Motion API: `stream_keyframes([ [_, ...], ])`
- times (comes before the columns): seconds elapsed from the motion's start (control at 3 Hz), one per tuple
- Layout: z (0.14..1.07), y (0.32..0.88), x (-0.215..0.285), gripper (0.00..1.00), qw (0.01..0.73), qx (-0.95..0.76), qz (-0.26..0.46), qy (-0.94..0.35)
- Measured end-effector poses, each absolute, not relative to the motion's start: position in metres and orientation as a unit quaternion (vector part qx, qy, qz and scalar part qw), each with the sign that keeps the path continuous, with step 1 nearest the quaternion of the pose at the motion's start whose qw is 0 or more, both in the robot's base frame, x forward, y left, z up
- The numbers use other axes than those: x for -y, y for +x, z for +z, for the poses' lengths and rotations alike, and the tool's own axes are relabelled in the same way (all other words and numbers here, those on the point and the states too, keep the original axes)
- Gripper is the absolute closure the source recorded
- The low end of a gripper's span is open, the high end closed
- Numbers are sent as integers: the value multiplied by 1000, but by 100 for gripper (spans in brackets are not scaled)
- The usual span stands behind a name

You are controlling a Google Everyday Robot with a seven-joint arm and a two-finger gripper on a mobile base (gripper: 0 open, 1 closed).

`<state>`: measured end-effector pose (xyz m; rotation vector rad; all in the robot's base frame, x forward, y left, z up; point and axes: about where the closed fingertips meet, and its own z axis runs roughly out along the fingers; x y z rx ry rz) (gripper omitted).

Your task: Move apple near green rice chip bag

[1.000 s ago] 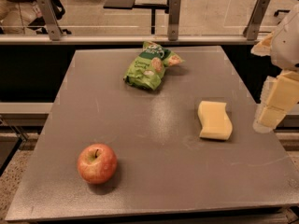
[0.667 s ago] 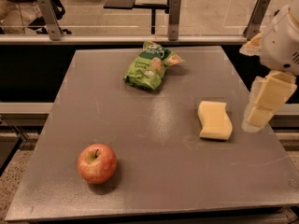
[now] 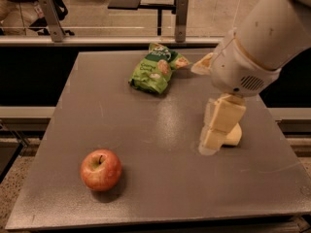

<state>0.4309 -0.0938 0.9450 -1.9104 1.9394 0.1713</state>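
Observation:
The red-and-yellow apple point(image 3: 100, 169) stands on the grey table point(image 3: 146, 120) at the front left. The green rice chip bag point(image 3: 155, 68) lies flat near the table's far edge, well apart from the apple. My gripper point(image 3: 214, 141) hangs from the white arm at the right and points down well above the table top. It is to the right of the apple and in front and to the right of the bag, touching neither. It holds nothing that I can see.
A pale yellow sponge point(image 3: 234, 136) lies just behind the gripper, mostly hidden by it. The white arm point(image 3: 257, 47) covers the table's far right corner. A railing and office furniture stand beyond the table's far edge.
The arm has swung in from the right edge over the table, and the gripper now stands in front of the sponge. Apple and bag have not moved on the table.

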Motion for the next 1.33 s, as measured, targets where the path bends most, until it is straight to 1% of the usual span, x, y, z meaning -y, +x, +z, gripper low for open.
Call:
stream_keyframes([
  [1.0, 886, 406, -35, 0, 225, -594, 184, -750],
  [1.33, 868, 404, -53, 0, 221, -578, 201, -759],
])
